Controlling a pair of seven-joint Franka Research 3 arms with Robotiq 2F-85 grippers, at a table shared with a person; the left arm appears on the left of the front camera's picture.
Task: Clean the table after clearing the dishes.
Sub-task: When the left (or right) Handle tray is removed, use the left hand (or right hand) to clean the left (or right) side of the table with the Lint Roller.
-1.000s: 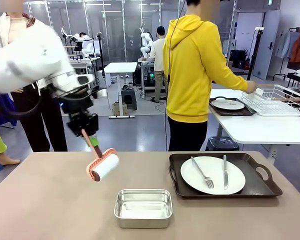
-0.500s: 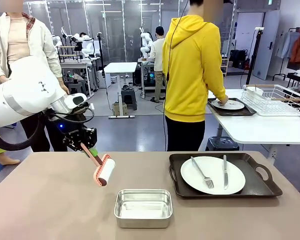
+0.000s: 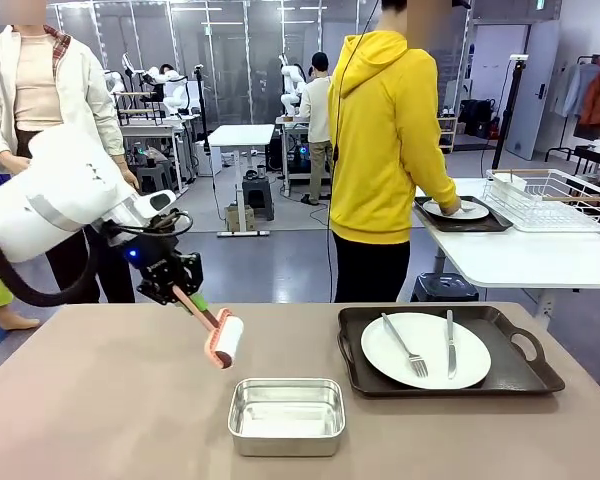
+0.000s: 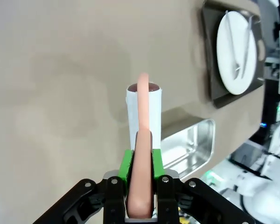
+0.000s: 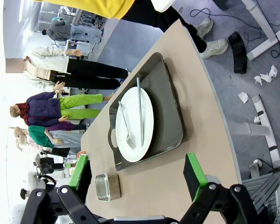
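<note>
left fingers [image 4: 126, 164] clamp the lint roller [image 3: 224, 340] by its handle, poised above the bench [image 3: 90, 400]; right fingers [image 5: 194, 171] spread, empty. one dish tray [image 3: 515, 365] sits on the bench right of the roller — wiping step apparently starting; next, lower roller onto the surface.

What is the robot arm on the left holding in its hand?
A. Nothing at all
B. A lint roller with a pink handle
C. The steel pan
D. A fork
B: the left hand is shut on the pink handle of a lint roller, while the fork lies on the plate and the steel pan sits on the table.
</note>
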